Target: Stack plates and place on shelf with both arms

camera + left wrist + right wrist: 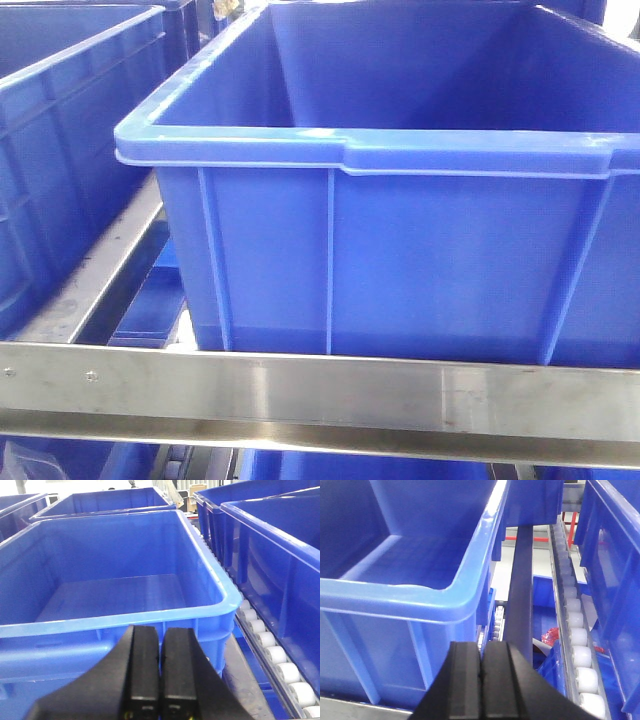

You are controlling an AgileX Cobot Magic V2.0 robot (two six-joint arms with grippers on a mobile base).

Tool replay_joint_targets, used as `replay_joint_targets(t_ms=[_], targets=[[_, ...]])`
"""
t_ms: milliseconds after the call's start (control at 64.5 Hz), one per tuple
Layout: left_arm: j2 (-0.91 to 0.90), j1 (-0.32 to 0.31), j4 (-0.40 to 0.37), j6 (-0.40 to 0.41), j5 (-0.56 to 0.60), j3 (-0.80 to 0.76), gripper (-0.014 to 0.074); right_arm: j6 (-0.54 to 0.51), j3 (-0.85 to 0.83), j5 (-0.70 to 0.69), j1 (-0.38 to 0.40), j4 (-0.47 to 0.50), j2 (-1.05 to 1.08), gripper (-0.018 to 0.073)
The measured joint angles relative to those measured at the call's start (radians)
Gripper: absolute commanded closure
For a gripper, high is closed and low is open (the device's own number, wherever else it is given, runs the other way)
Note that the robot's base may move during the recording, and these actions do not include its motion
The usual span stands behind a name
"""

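Note:
No plates show in any view. The shelf (320, 395) runs as a brushed steel front rail across the bottom of the front view, with a side rail (95, 275) at left. My left gripper (160, 635) is shut with nothing held, just in front of an empty blue crate (100, 595). My right gripper (482, 652) is shut too, empty, level with the near corner of another blue crate (420, 560).
A large blue crate (400, 200) fills the shelf tier ahead, with a second one (60, 130) at left. White roller tracks (275, 655) (577, 630) run between the crates. More blue crates (270, 545) stand at right. A red scrap (552, 634) lies below.

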State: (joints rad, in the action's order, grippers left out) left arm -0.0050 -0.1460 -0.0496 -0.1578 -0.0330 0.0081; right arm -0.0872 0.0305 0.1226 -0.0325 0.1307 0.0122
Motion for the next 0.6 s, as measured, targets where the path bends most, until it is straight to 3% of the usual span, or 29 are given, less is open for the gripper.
replay_joint_targets(t_ms=[605], targets=[[0.0, 0.0, 0.0, 0.0, 0.0, 0.0, 0.0514, 0.0, 0.0, 0.0, 0.0, 0.0, 0.0, 0.0503]])
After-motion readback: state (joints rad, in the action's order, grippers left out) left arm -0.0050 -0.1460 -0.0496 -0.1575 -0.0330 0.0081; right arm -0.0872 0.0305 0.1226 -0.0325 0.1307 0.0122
